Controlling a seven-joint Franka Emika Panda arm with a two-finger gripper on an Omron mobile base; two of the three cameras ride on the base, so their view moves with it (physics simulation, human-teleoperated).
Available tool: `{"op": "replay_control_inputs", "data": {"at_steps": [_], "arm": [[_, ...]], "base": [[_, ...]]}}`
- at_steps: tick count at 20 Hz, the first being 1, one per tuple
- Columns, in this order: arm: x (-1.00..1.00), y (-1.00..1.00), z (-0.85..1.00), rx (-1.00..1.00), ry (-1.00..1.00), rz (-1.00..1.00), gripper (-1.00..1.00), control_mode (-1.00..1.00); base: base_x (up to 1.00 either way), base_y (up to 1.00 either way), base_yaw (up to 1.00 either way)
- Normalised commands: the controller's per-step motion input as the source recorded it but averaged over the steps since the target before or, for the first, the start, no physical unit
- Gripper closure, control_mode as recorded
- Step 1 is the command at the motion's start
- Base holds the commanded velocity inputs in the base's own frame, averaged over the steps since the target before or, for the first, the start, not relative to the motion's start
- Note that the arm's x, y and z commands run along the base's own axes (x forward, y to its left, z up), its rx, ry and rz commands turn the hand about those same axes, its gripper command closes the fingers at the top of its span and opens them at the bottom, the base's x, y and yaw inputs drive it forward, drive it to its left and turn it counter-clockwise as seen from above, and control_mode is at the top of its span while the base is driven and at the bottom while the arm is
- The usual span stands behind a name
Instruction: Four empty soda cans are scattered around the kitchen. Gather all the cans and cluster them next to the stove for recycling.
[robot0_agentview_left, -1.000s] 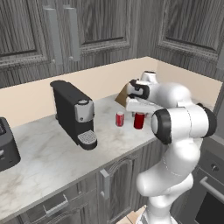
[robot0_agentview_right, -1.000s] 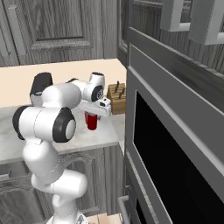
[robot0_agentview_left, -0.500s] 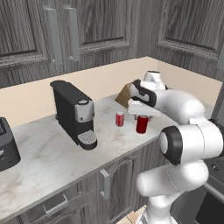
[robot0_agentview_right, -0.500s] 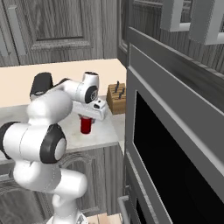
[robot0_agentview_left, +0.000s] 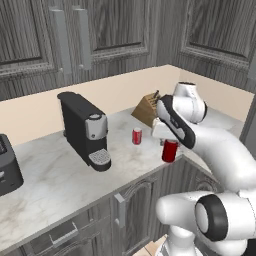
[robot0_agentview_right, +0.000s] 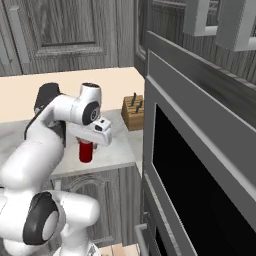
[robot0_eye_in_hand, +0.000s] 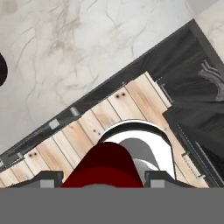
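Red and held upright, one soda can (robot0_agentview_left: 170, 150) is gripped between the two fingers of the gripper (robot0_agentview_left: 169, 141), lifted past the front edge of the marble counter (robot0_agentview_left: 60, 175), to the right of the black coffee machine (robot0_agentview_left: 84, 130). A second soda can (robot0_agentview_left: 137, 136) is seen standing on the counter between the coffee machine and the wooden knife block (robot0_agentview_left: 147, 109). From the hand view the held can is seen over the plank floor (robot0_eye_in_hand: 100, 116), just off the counter edge.
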Motion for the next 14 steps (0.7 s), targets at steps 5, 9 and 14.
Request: {"op": "replay_control_inputs", "data": {"at_steps": [5,9,14], "arm": [[-0.94,0.16,0.21,0.0,0.0,0.0,1.0,-1.0],[-0.92,0.02,0.11,0.0,0.0,0.0,1.0,-1.0],[-0.9,0.01,0.08,0.0,0.0,0.0,1.0,-1.0]], "base": [[0.0,0.0,0.0],[0.0,0.0,0.0],[0.0,0.0,0.0]]}}
